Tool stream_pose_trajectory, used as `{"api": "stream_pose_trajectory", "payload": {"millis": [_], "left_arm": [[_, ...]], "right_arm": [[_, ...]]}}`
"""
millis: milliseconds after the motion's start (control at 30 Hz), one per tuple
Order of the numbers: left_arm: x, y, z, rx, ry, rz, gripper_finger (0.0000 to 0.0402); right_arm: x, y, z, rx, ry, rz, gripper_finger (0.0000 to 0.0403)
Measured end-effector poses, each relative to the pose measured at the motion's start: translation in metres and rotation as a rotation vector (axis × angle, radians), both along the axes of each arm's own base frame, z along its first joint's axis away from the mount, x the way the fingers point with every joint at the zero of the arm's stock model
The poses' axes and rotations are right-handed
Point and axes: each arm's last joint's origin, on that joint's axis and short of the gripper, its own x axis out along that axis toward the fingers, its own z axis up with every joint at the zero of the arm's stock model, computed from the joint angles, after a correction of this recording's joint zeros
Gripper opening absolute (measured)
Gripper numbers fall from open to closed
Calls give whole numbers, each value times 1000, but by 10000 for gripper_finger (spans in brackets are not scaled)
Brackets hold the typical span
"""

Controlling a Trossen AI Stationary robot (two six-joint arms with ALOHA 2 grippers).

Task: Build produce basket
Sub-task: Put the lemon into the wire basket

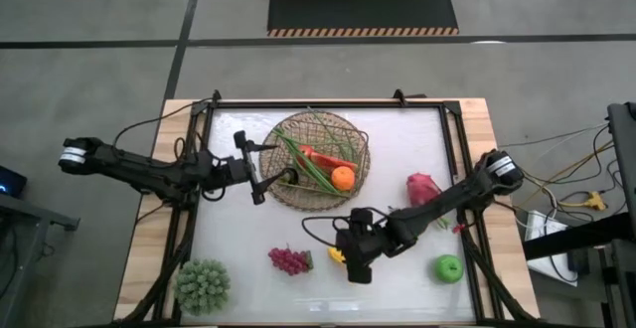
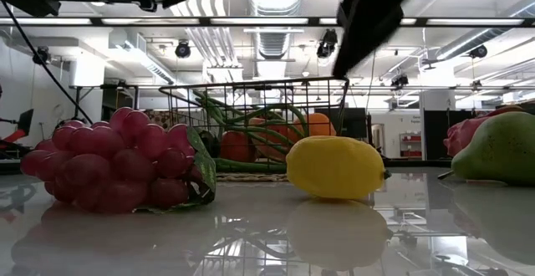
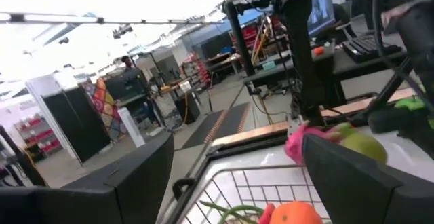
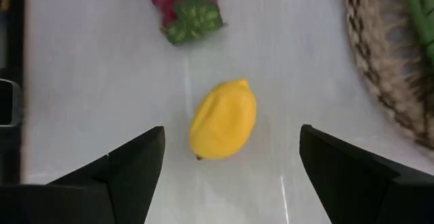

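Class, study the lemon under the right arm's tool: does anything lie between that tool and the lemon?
Nothing visible does. The right tool hangs open above the lemon, which lies alone on bare table. The grapes sit off to one side, the basket to another, both apart from it.

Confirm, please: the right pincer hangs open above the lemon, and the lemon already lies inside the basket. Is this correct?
Not quite. The lemon is not inside the basket; it lies on the white table, apart from the basket's rim, near the grapes. The right wrist view shows this. The right pincer does hang open above the lemon.
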Motion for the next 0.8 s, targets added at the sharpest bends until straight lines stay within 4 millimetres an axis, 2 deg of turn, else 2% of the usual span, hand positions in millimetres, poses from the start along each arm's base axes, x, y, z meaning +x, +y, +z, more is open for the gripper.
{"api": "stream_pose_trajectory", "payload": {"millis": [167,333,800], "left_arm": [[-1,0,9,36,-41,8,306],[-1,0,9,40,-39,9,306],[-1,0,9,42,-37,10,306]], "right_arm": [[-5,-1,-30,43,-26,-55,324],[-9,-1,-51,107,-96,-87,324],[-21,-8,-83,133,-182,-141,324]]}}
